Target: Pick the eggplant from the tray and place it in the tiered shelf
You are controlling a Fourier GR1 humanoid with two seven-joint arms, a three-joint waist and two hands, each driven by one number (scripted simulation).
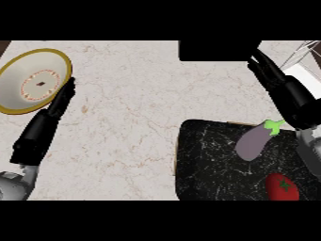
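Observation:
A purple eggplant with a green stem lies tilted on the black speckled tray, in the tray's upper right part. My right hand stretches up and left from the right edge, fingers straight and open, holding nothing. Its palm end sits just above the eggplant's stem, and I cannot tell whether they touch. The tiered shelf, white wire, shows at the top right corner, beyond the right hand's fingertips. My left hand rests open at the left, fingers pointing up.
A red tomato lies on the tray near its lower right. A yellow-rimmed plate sits at the top left, with the left hand's fingertips beside its rim. A black box stands at the counter's back.

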